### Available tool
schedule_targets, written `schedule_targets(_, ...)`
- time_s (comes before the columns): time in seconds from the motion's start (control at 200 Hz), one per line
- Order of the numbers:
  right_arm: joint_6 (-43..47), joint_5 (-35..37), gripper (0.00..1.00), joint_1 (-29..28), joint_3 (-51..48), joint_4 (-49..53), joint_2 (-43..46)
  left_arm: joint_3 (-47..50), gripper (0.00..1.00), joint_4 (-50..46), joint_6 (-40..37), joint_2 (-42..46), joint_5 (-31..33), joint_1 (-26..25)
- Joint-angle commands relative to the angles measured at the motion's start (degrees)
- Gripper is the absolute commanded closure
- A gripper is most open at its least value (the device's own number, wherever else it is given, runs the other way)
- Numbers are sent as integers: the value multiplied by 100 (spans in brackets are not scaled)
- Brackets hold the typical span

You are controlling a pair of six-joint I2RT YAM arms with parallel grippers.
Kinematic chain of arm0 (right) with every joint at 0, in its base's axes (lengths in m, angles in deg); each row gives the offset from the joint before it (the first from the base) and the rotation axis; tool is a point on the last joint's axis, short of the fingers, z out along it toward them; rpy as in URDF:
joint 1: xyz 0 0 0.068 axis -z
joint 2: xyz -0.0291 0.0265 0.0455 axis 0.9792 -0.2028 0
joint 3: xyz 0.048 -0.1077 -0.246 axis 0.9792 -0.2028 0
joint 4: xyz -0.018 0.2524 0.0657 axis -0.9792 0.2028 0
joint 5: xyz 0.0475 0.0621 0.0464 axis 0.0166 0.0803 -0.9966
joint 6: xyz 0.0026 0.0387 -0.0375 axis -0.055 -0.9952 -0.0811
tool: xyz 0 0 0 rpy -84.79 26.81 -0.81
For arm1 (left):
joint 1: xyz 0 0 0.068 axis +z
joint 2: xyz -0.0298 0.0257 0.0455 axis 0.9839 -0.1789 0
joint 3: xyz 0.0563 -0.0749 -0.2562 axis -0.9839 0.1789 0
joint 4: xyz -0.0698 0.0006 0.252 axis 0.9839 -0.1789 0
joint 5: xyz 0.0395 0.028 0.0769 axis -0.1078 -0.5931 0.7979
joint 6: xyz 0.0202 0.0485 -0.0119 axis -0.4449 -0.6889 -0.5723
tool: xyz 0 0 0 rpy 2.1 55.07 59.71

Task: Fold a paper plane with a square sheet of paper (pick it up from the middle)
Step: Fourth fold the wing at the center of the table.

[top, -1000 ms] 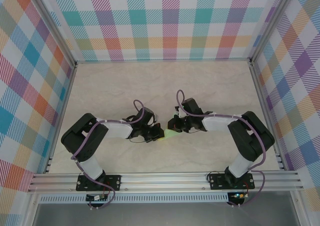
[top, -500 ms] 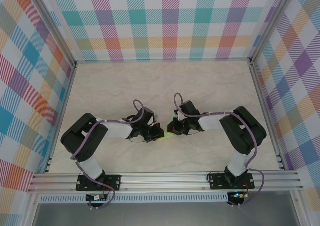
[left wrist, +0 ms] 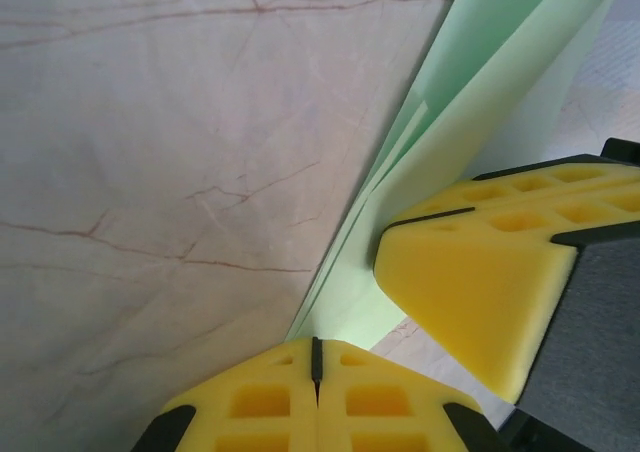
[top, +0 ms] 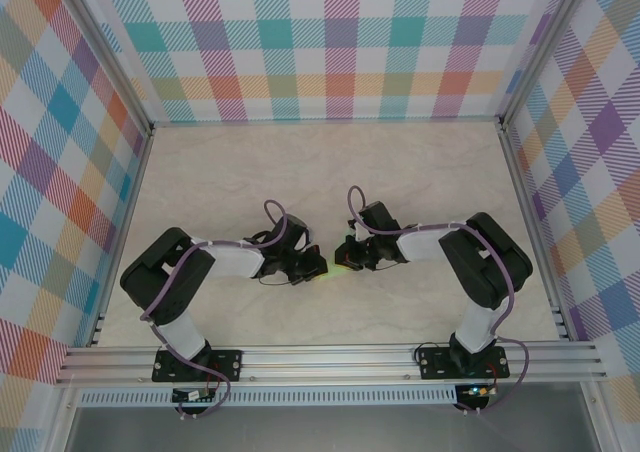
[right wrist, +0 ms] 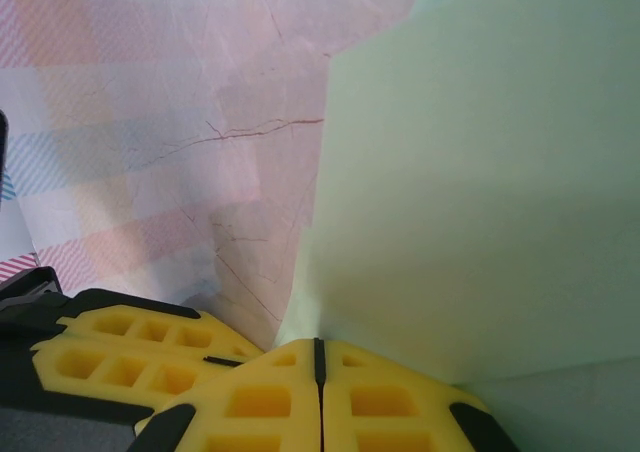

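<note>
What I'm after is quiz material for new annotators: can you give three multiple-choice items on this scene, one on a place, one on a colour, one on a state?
1. Where is the paper?
A. between the two arms' grippers
B. in the far left corner
C. beside the right arm's base

2. What colour is the paper?
A. orange
B. pale green
C. white

3. How do the left gripper's jaws stand?
A. wide open
B. half open
C. shut

Key:
1 A: the top view shows it mid-table, between the left gripper and the right gripper.
2 B: both wrist views show it mint green.
3 C: they are pressed together, with the paper's edge at their tips.
</note>
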Motion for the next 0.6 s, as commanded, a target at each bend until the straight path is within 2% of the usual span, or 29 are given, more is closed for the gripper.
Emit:
schedule_targets(0.0, 162, 46, 94, -30, 44, 100, 98, 3, 100, -283, 4, -125, 259, -13)
schedule_targets(0.115, 139, -40, 94, -31, -34, -64, 260, 56, 100, -492, -24, -110, 349, -13)
schedule_targets(0.295, 187, -183, 94, -72, -61, -179, 20, 76, 100, -829, 14, -110, 490, -13)
schedule_targets(0.48, 621, 9, 95, -25, 127, 212, -184, 29, 100, -1245, 50, -99, 617, -13)
schedule_targets(0.595, 955, 46, 94, 195, 202, 314, -219, 43, 100, -1446, 71, -105, 649, -13)
